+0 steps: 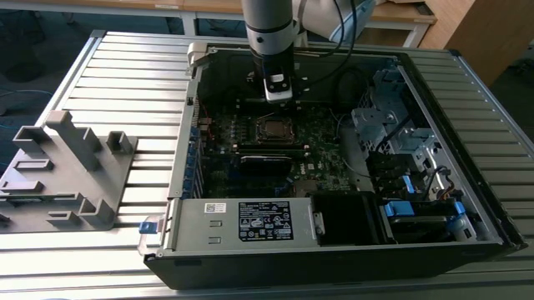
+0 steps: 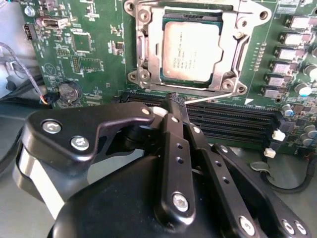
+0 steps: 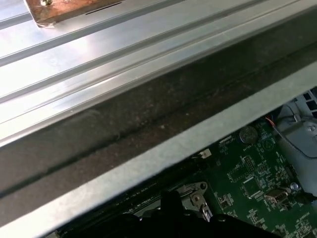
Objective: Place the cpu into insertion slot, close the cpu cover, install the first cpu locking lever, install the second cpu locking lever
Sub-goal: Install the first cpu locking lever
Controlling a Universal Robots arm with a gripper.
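Note:
The cpu (image 2: 190,52) lies flat in the insertion slot (image 2: 140,75) on the green board, its grey metal top showing. The silver cpu cover (image 2: 154,54) is folded down around it. A thin silver locking lever (image 2: 213,99) runs along the socket's edge nearest the gripper. My gripper (image 2: 176,100) has its black fingers (image 2: 171,129) pressed together, and their tips meet the lever's free end. In the exterior view the gripper (image 1: 278,94) hangs inside the open computer case just behind the cpu (image 1: 273,130).
Long black memory slots (image 2: 233,121) run between the gripper and the socket. A coin battery (image 2: 69,90) sits nearby. The case holds a power supply (image 1: 250,222) at the front and a drive cage (image 1: 401,144) on the exterior view's right. A grey fixture (image 1: 67,169) stands outside.

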